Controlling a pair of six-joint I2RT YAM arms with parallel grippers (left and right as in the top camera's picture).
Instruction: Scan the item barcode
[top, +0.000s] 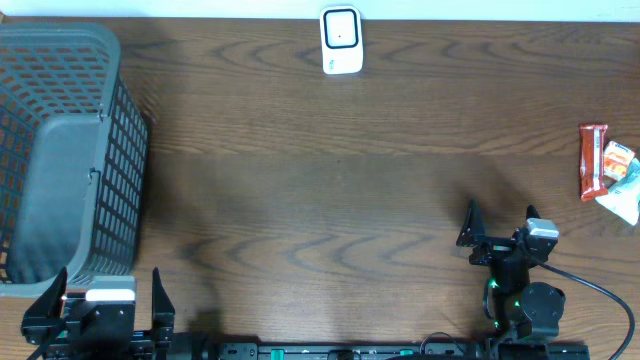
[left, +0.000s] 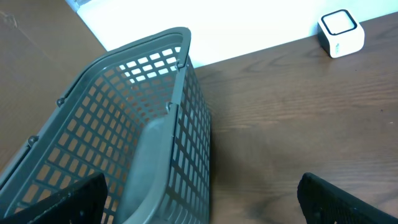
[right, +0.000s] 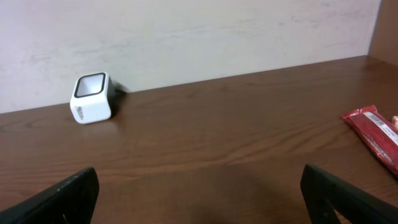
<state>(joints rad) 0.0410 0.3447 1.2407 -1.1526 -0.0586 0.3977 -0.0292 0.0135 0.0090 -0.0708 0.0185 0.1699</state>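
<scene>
Dark brown wood with a wavy grain covers the whole worktop (top: 330, 200), and its surface is matt with a soft light in the middle. Behind the far edge stands a pale plain wall (right: 186, 37).

At the far left, a grey plastic basket (top: 130, 140) with mesh sides stands on the worktop, and its handles are folded down on the rim. A small white barcode scanner (top: 341, 40) sits at the far edge, about in the middle, close to the wall. Its dark window looks up and toward the near side.

At the far right edge of the worktop lies a red snack bar (top: 593, 160), flat, with its long side running from far to near. Just beside it on the right is a white and orange packet (top: 622, 180); I cannot tell if the two touch.

The left end effector (top: 100, 300) is at the near left, just beside the near end of the basket. Its jaws are spread wide and it holds nothing. The right end effector (top: 500, 222) is at the near right, well apart from the snack bar, also wide apart and with nothing between its fingers (right: 348, 193).
</scene>
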